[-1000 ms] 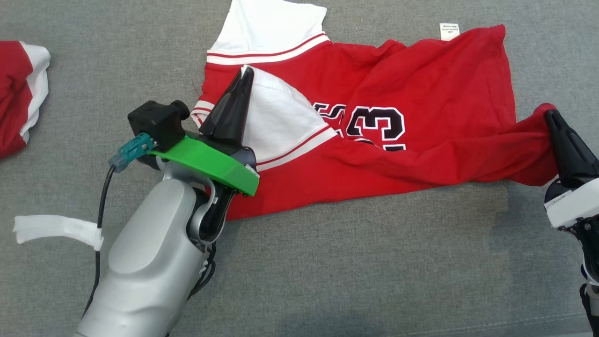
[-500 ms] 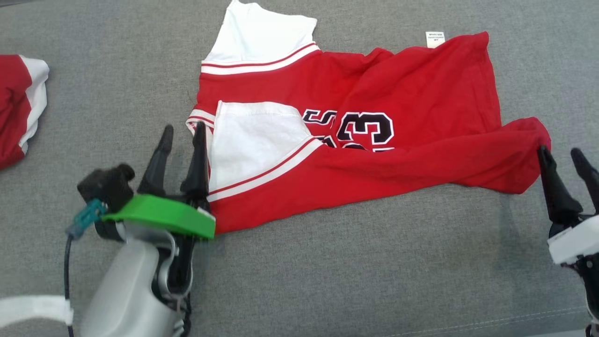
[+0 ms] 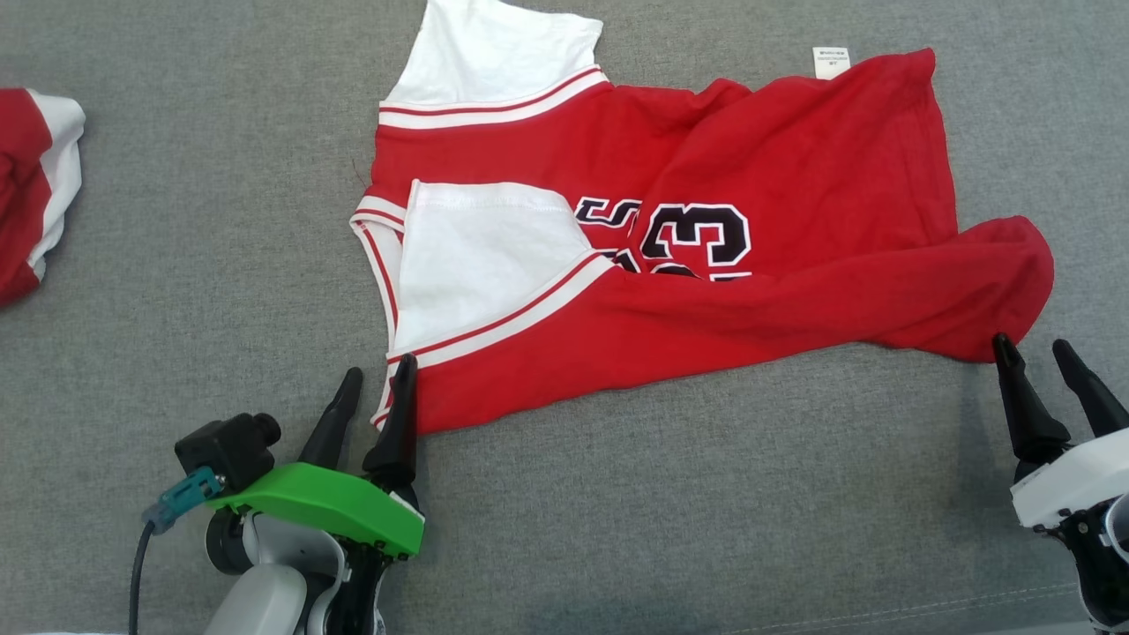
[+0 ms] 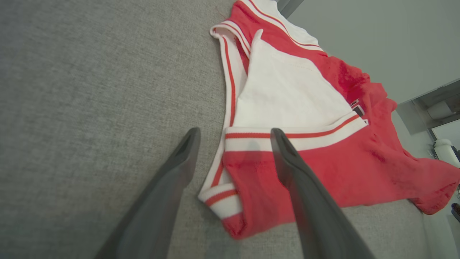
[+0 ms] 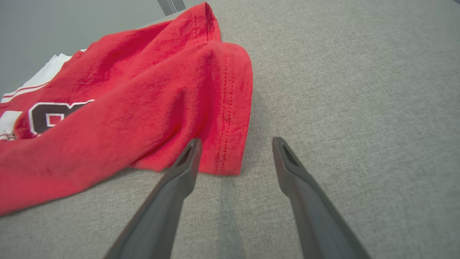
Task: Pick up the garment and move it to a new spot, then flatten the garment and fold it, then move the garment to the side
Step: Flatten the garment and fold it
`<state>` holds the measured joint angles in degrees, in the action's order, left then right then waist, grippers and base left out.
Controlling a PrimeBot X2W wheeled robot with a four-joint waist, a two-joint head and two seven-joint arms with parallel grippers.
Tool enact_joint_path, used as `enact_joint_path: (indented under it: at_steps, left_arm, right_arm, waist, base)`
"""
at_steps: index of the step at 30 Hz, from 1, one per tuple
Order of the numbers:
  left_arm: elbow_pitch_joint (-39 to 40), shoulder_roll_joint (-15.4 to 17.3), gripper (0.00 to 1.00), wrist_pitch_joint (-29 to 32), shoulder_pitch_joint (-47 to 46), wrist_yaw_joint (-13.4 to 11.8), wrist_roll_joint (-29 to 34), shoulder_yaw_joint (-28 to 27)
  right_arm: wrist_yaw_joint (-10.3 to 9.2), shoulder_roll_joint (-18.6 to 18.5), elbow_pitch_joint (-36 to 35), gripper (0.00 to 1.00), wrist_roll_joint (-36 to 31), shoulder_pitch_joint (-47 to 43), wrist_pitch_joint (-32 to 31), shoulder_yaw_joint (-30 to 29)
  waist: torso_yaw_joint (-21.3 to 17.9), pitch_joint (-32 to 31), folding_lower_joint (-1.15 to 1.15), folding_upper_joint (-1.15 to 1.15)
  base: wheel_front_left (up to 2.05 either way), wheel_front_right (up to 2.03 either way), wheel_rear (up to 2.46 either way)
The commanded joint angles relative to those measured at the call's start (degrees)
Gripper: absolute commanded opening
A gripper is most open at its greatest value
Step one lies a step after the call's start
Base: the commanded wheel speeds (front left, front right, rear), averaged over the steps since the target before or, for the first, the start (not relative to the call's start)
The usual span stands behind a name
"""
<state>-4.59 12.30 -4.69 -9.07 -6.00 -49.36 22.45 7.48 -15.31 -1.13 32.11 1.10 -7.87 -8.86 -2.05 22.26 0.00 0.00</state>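
The left claw stands spread over the grey surface, a green bracket and a small black camera behind its fingers. The garment, a red jersey with white panels, lies just ahead of it. In the left wrist view the jersey's striped near corner sits under the gap between the fingers, the right finger over red cloth and the left over bare surface. I cannot tell whether they touch.

The right claw is spread too, its left fingertip at the jersey's rumpled near-right corner and its right finger over bare surface.

Ahead of and between the two claws, a fold of red cloth partly covers the black number. At the jersey's far edge sits a white label. Well to the left of the left claw lies another red-and-white cloth.
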Motion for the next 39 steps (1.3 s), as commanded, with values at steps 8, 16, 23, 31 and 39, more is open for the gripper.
enact_joint_path:
  at_steps: [8,16,23,31,39]
  left_arm:
    - [-1.5,0.4,1.00,2.9,-2.9,0.0,-1.4,0.2]
    - [0.1,0.2,1.00,6.5,-1.5,1.5,-4.0,1.7]
    - [1.6,1.7,1.00,9.6,0.0,0.0,-4.8,2.0]
    - [2.4,1.5,1.00,12.0,0.8,-1.0,-5.3,3.5]
    - [3.9,1.4,0.00,10.6,-0.5,0.0,-6.4,2.0]
  right_arm:
    - [0.02,-2.3,7.4,1.00,1.6,7.7,4.1,4.4]
    - [0.02,-6.3,10.8,0.54,6.0,9.4,3.3,8.9]
    - [0.02,-8.5,11.8,0.57,8.0,9.0,3.8,10.2]
    - [0.02,-9.5,12.3,0.62,8.8,10.0,4.6,12.0]
    - [0.02,-11.4,11.1,0.00,9.0,10.5,6.1,15.6]
  waist:
    - [0.1,0.7,0.00,0.00]
    - [0.9,0.2,0.00,0.00]
    - [1.2,-0.1,0.00,0.00]
    - [0.7,0.3,0.00,0.00]
    - [0.7,0.5,0.00,0.00]
  base:
    - [0.00,0.00,0.00]
    - [0.00,0.00,0.00]
    - [0.00,0.00,0.00]
    - [0.00,0.00,0.00]
    - [0.00,0.00,0.00]
